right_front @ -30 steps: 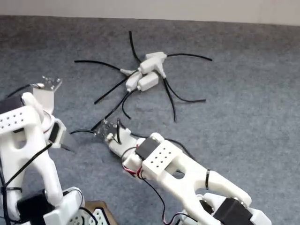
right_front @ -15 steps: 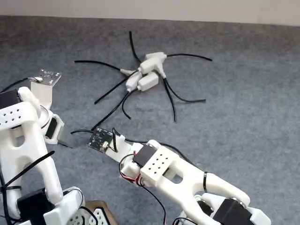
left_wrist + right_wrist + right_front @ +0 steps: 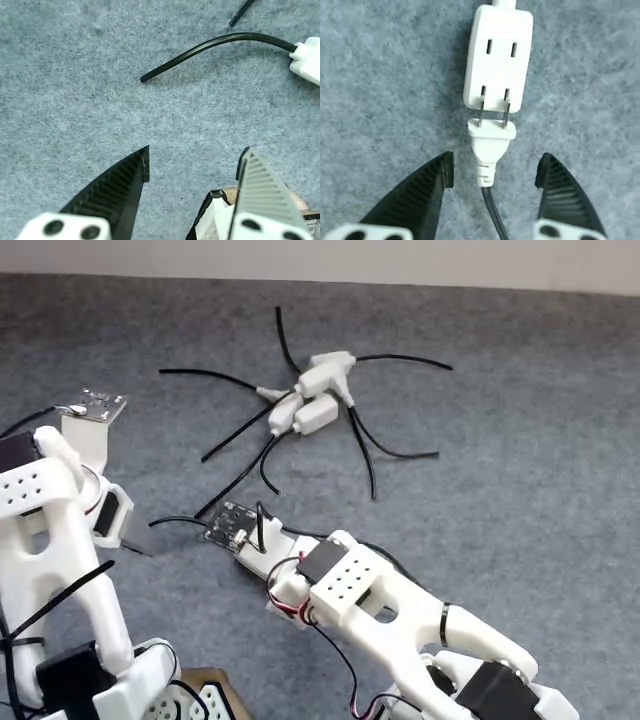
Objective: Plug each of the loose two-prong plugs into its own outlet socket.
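**A:** Right gripper [image 3: 495,167]?
**B:** Jaws part open, empty. Small white two-prong plug [image 3: 491,142] dead ahead, long axis along the reach. Prongs at the white plastic outlet block [image 3: 497,60], blades showing. High view: lower centre.
**A:** Left gripper [image 3: 195,155]?
**B:** Open, empty, farther off.

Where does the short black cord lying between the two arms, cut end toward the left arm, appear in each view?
High view: the black cord lies on the carpet between the arms, running under the right arm.
Left wrist view: the cord arcs beyond the open left claw to a white fitting.
Right wrist view: not in it.
Shared landmark: a second cord's cut end close beside it.
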Robot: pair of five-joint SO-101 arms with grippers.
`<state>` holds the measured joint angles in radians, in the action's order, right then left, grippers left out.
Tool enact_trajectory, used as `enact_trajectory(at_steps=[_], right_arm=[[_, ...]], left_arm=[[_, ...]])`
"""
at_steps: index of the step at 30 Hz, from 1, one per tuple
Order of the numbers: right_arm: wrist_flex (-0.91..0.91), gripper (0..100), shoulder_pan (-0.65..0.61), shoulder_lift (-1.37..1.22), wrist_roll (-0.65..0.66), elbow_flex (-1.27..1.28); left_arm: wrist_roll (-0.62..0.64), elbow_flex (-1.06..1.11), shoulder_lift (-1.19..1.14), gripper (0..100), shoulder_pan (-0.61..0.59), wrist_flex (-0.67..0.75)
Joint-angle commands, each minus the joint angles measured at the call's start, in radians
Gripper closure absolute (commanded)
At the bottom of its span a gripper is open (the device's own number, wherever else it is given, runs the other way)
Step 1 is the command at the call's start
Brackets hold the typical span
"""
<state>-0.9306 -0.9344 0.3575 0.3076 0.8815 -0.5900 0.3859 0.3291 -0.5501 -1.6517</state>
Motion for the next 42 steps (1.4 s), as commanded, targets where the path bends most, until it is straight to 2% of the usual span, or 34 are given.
enact_trajectory(at_steps=[1,9,11,13,15,19,25,28,30,32,37,42], right_arm=[[0.031,73.8,0.005,0.024,0.009,0.010],[0.068,75.3,0.005,0.024,0.009,0.047],[0.067,84.2,0.005,0.024,0.009,0.047],[0.068,98.9,0.010,0.024,0.005,0.047],[0.070,96.5,0.010,0.024,0.005,0.048],[0.054,98.8,0.012,0.033,0.003,0.048],[-0.122,99.2,0.056,0.027,0.014,-0.134],[-0.125,99.1,0.064,0.025,0.075,-0.104],[-0.064,96.5,0.053,0.025,0.061,-0.036],[-0.013,88.4,0.039,0.025,0.041,0.018],[-0.025,68.9,-0.028,0.033,-0.040,0.045],[0.051,68.1,-0.033,0.027,-0.106,0.047]], left_arm=[[-0.040,-0.035,0.001,71,-0.042,-0.005],[-0.061,-0.033,0.001,71,-0.079,-0.003],[-0.061,-0.033,0.001,71,-0.081,-0.002],[-0.061,-0.033,0.001,71,-0.082,-0.002],[-0.061,-0.033,0.001,71,-0.082,-0.002],[-0.061,-0.033,0.001,71,-0.085,-0.002],[-0.061,-0.033,0.007,71,-0.139,0.041],[-0.061,-0.033,0.001,71,-0.154,0.048],[-0.061,-0.033,0.001,71,-0.159,0.048],[-0.063,-0.033,0.001,71,-0.159,0.048],[-0.061,-0.033,-0.001,71,-0.163,0.095],[-0.061,-0.024,-0.001,71,-0.186,0.107]])
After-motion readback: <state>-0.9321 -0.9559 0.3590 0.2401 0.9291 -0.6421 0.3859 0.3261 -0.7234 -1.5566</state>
